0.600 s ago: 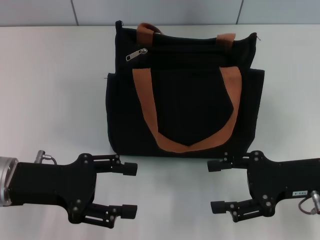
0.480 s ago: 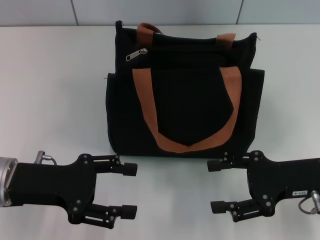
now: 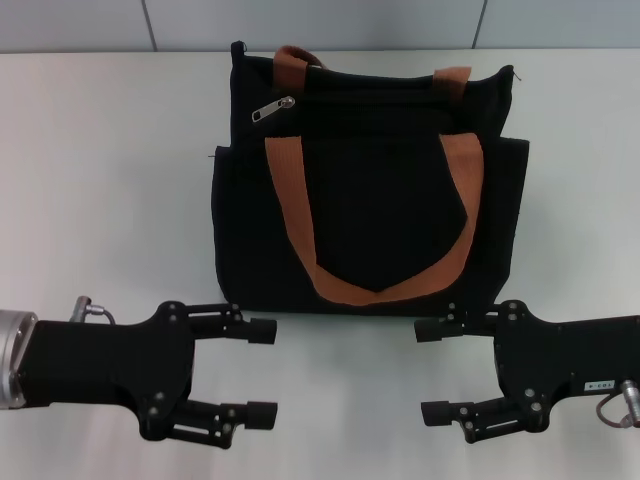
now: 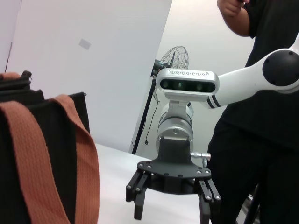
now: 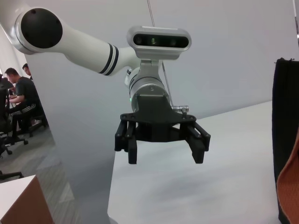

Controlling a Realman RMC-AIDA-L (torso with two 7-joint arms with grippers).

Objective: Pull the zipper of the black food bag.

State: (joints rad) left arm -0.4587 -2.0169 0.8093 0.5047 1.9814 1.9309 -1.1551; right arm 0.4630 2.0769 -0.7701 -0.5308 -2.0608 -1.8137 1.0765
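From the head camera, the black bag (image 3: 368,180) stands on the white table (image 3: 100,180), its zipper tab (image 3: 272,108) near the top left corner. Both grippers, left (image 3: 262,370) and right (image 3: 432,371), hover in front of it, fingers apart. The wrist cameras show each opposite gripper spread wide beside the bag's edge.

Your head camera looks forward and down from above at the white table (image 3: 100,200), with the boxy black fabric bag with brown-orange straps (image 3: 370,180) mid-frame and both arms close at the near edge. Your left wrist camera sits low, facing sideways across the table: the bag (image 4: 28,154) close, the right gripper (image 4: 173,205) farther off. Your right wrist camera faces back the opposite way, showing the left gripper (image 5: 163,151) and the bag's edge (image 5: 285,130). All three views share the bag and tabletop.
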